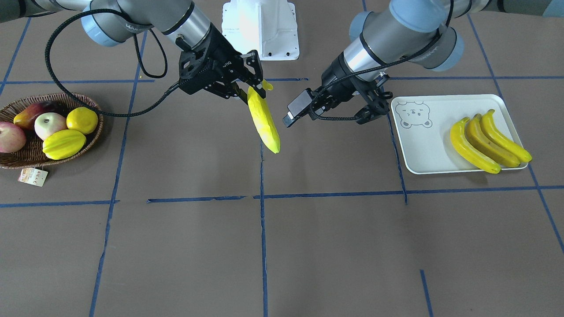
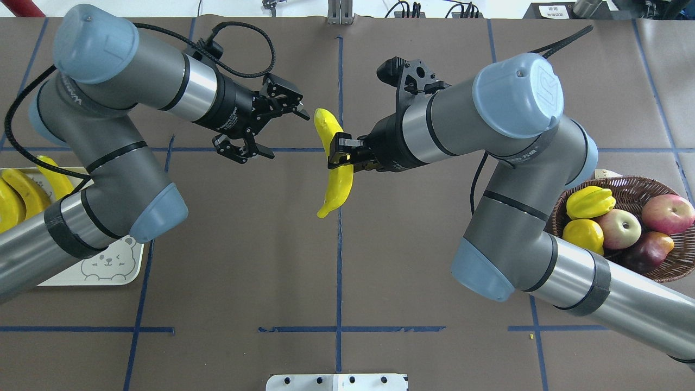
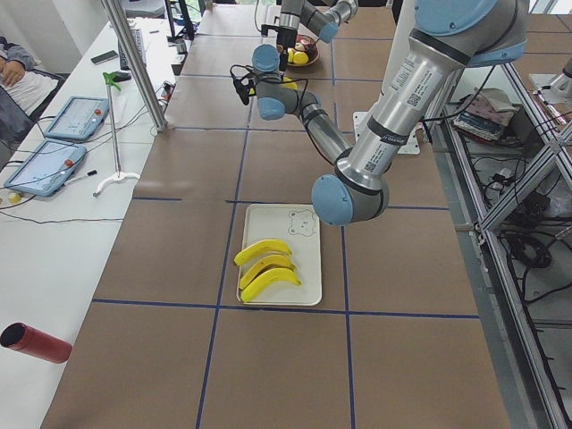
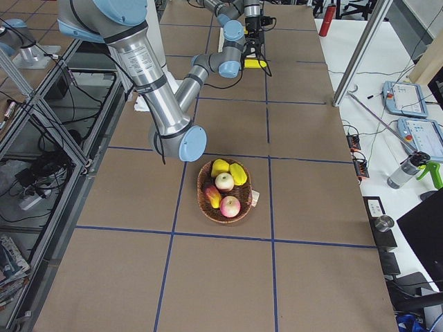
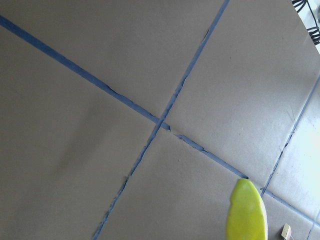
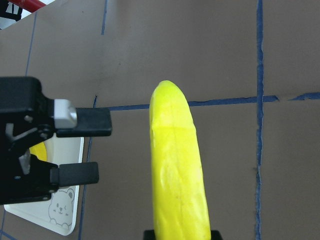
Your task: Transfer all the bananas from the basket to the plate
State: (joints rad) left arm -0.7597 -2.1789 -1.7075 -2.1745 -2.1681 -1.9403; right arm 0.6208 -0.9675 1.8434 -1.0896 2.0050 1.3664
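Three bananas [image 1: 489, 141] are lying on the plate [image 1: 421, 149] while the right claw [image 2: 339, 157] is clamping the fourth banana [image 1: 264, 121] above the table [image 1: 308, 246], the left claw [image 2: 286, 136] hovering spread apart nearby; seeming light, stiff and slick, it is inviting a grip across its free half.

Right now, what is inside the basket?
The basket holds a starfruit, a lemon, a pale apple, a pink apple and a dark red fruit. Anything beneath them is covered.
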